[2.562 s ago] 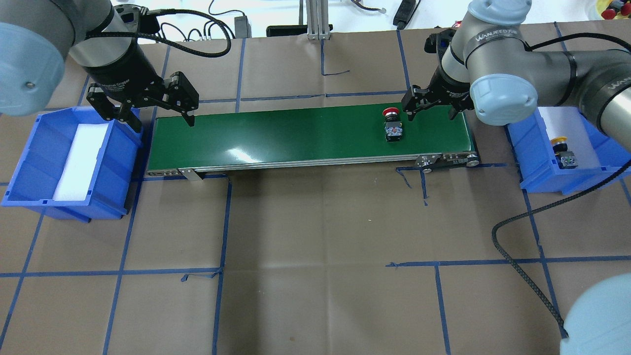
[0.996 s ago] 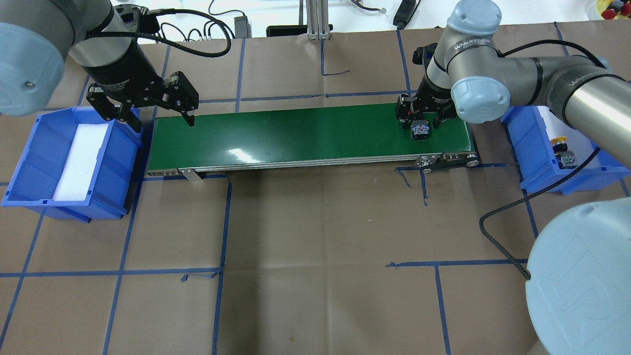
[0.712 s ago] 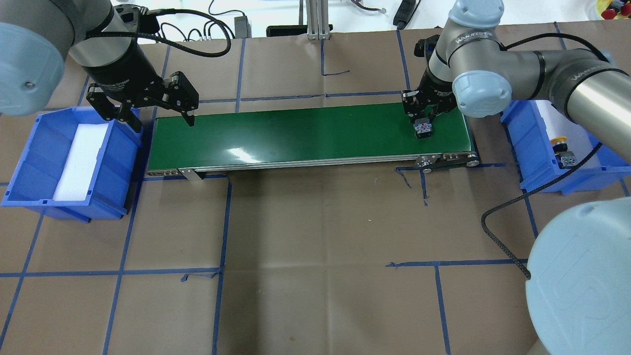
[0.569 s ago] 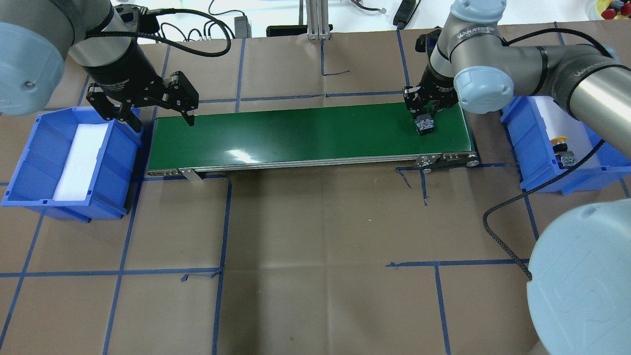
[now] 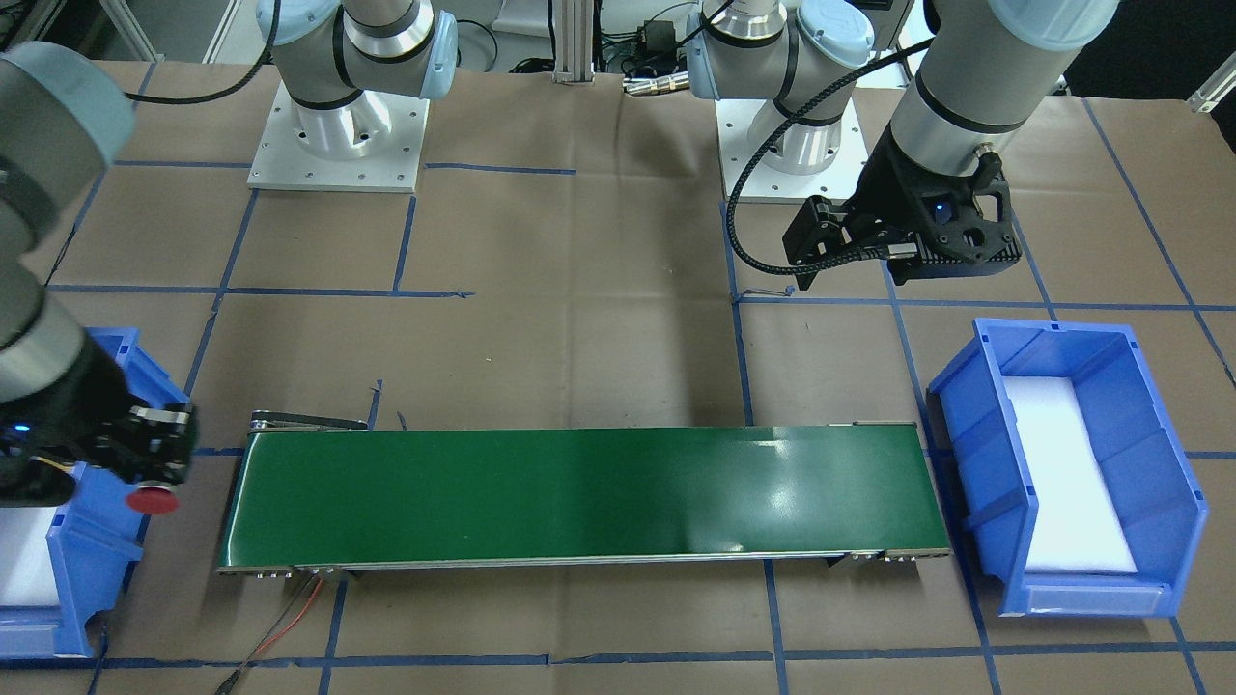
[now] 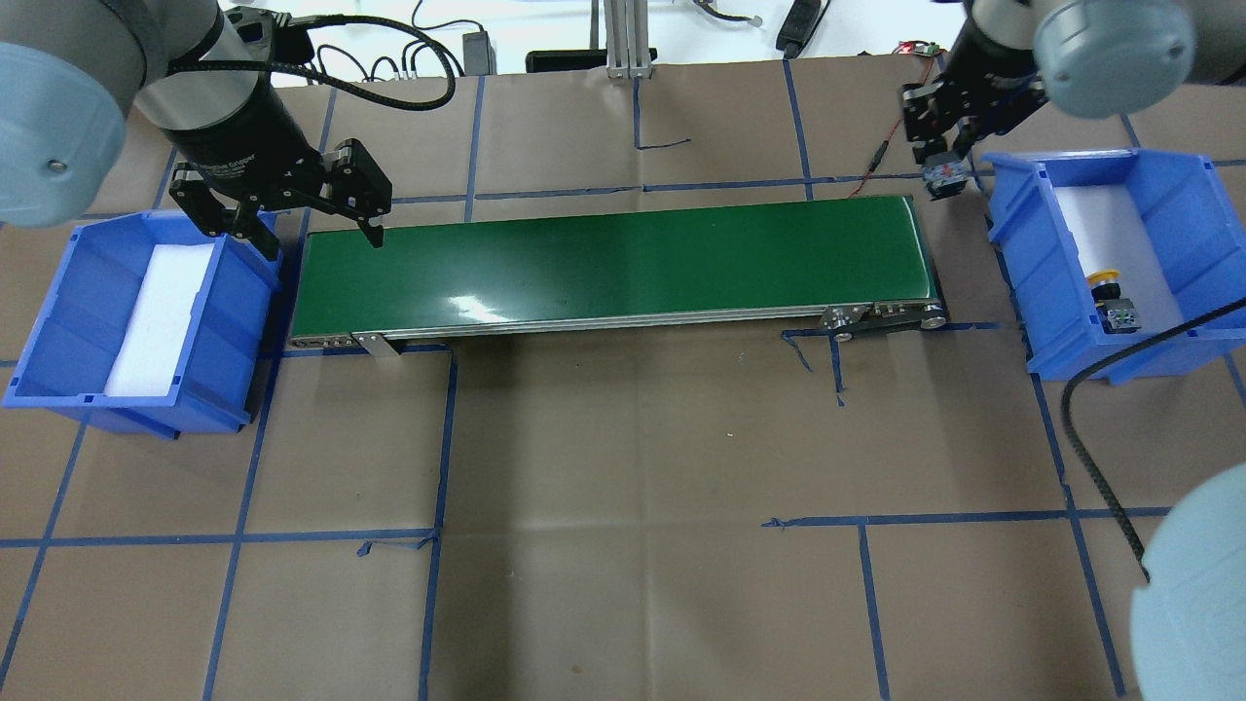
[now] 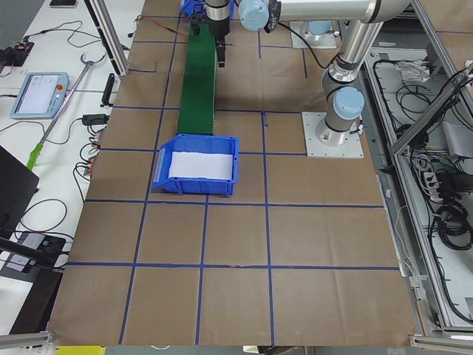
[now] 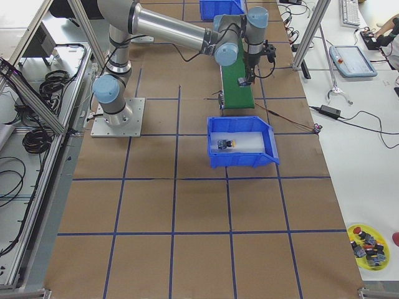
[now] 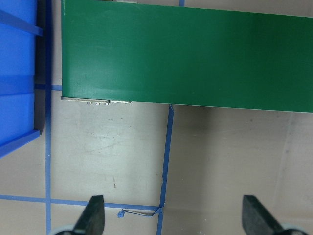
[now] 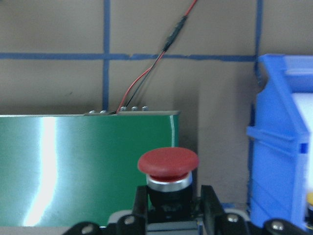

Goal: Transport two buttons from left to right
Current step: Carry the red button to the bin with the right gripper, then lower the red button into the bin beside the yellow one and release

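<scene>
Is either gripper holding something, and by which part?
Right gripper holds the red button by its dark body below the cap; left gripper is open and empty.

Matt brown paper covers the worktop (image 6: pixel 623 438). The conveyor belt (image 6: pixel 604 263) is glossy green. The blue bin (image 5: pixel 975 483) is smooth plastic. The red button (image 10: pixel 167 164) has a bright metal ring.

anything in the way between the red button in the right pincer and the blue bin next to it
Only the near side wall of the blue bin; the red button in the right pincer hangs just outside it. The yellow button lies toward the bin's other end, likely clear.
</scene>
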`<action>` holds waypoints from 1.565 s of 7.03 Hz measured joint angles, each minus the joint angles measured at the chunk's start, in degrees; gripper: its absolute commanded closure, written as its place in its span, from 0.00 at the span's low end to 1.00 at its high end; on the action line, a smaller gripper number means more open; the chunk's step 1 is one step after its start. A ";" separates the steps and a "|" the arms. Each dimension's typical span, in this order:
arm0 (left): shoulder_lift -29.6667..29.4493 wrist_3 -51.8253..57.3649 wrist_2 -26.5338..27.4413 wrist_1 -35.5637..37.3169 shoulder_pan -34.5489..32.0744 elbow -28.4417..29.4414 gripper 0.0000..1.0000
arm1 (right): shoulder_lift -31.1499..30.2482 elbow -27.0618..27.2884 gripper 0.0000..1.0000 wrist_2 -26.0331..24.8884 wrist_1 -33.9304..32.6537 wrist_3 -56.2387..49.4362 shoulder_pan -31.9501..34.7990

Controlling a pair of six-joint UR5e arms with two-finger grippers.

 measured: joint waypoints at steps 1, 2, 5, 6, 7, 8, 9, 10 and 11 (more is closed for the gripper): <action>-0.07 -0.06 -0.04 0.00 0.00 0.10 0.00 | 0.20 -3.58 0.97 0.17 1.84 -6.19 -5.07; -0.11 -0.14 -0.05 0.00 -0.02 0.16 0.00 | 1.31 -5.95 0.97 0.33 2.45 -11.63 -9.72; -0.22 -0.30 -0.06 0.00 -0.14 0.24 0.00 | 9.51 -7.32 0.97 0.61 1.81 -17.82 -15.95; -0.24 -0.32 -0.06 0.00 -0.16 0.24 0.00 | 12.03 -7.34 0.97 0.62 1.18 -18.38 -16.36; -0.24 -0.32 -0.06 0.00 -0.17 0.26 0.00 | 14.16 -7.27 0.97 0.63 -0.16 -18.62 -16.50; -0.25 -0.33 -0.06 0.00 -0.17 0.28 0.00 | 15.91 -7.09 0.97 0.65 -1.68 -18.63 -16.52; -0.25 -0.33 -0.06 0.00 -0.17 0.29 0.00 | 17.17 -6.93 0.97 0.69 -2.53 -18.52 -16.53; -0.25 -0.33 -0.07 0.00 -0.17 0.29 0.00 | 17.91 -6.41 0.97 0.73 -2.88 -18.30 -16.51; -0.25 -0.33 -0.06 0.00 -0.17 0.29 0.00 | 18.10 -5.42 0.97 0.77 -3.16 -18.08 -16.48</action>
